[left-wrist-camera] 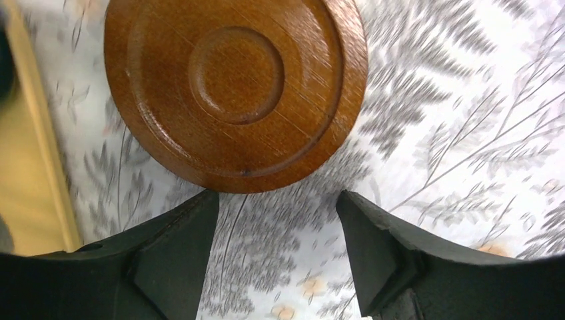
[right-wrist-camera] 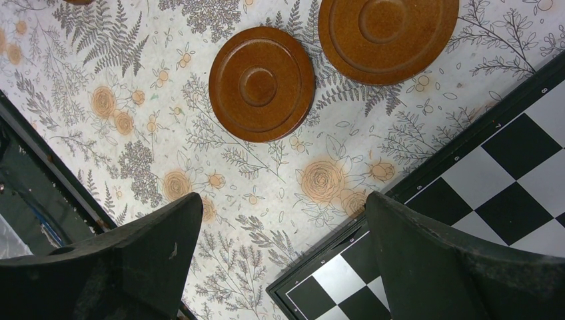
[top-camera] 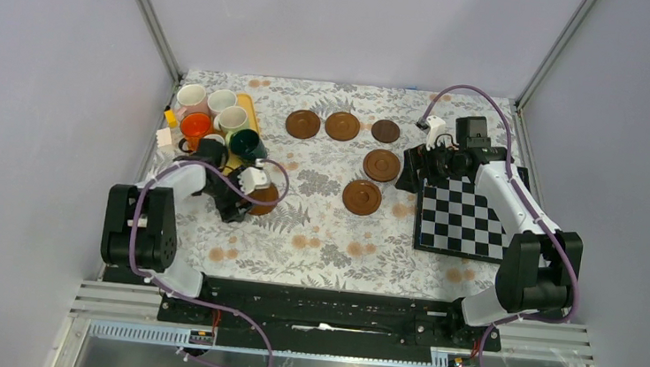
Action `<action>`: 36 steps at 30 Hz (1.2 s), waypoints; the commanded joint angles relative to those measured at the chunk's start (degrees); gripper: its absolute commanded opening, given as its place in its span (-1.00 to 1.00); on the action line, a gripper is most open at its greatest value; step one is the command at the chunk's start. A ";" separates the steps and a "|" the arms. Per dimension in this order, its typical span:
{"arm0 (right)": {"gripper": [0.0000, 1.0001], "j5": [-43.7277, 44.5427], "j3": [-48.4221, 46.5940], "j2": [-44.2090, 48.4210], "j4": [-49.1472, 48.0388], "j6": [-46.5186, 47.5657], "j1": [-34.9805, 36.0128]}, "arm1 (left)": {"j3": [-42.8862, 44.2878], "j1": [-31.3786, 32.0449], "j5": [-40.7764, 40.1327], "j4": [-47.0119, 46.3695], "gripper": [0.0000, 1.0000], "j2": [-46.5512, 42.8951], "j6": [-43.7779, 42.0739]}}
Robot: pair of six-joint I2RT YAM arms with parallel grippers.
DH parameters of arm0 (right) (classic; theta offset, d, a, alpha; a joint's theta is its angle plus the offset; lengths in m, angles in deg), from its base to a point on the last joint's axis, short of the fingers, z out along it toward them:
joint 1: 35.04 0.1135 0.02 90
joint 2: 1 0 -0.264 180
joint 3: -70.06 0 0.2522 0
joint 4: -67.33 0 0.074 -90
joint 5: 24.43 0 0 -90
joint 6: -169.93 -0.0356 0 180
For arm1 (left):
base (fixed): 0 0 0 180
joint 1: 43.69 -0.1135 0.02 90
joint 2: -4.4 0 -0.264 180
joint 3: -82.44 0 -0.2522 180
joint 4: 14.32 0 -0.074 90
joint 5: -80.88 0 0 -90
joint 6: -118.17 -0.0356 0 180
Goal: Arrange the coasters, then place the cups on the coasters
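Note:
Six brown coasters lie on the floral cloth. Three form a back row (top-camera: pixel 303 125) (top-camera: pixel 342 126) (top-camera: pixel 385 131), and two more (top-camera: pixel 382 164) (top-camera: pixel 362 197) lie below them. The sixth coaster (top-camera: pixel 264 199) (left-wrist-camera: pixel 233 87) lies just beyond my left gripper (top-camera: pixel 244 200) (left-wrist-camera: pixel 276 207). That gripper is open, with only cloth between its fingers. The cups stand clustered at the back left: pink (top-camera: pixel 191 97), white (top-camera: pixel 221 101), pale green (top-camera: pixel 233 119), orange (top-camera: pixel 195 125), dark green (top-camera: pixel 246 145) and a grey one (top-camera: pixel 211 149). My right gripper (top-camera: pixel 412 169) (right-wrist-camera: pixel 283 213) hangs open over the cloth near two coasters (right-wrist-camera: pixel 261 83) (right-wrist-camera: pixel 388 33).
A yellow tray (top-camera: pixel 249 107) (left-wrist-camera: pixel 26 187) lies under the cups. Small yellow (top-camera: pixel 169 117) and white (top-camera: pixel 164 137) blocks sit at its left. A black-and-white chessboard (top-camera: pixel 462 218) (right-wrist-camera: pixel 493 187) lies at the right, its corner under my right gripper.

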 commanded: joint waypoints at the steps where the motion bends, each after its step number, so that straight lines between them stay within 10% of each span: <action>1: 0.99 0.04 0.39 1.87 -0.09 0.59 -0.06 | -2.71 8.46 -1.56 -5.04 0.43 -1.02 8.12; 23: 0.90 6.36 6.96 4.96 -2.58 -0.36 2.58 | 4.51 26.72 -19.46 -23.32 0.55 9.24 52.30; 36: 0.90 9.42 8.70 5.89 -2.55 1.01 3.72 | 6.51 28.81 -24.79 -26.25 0.47 8.96 59.88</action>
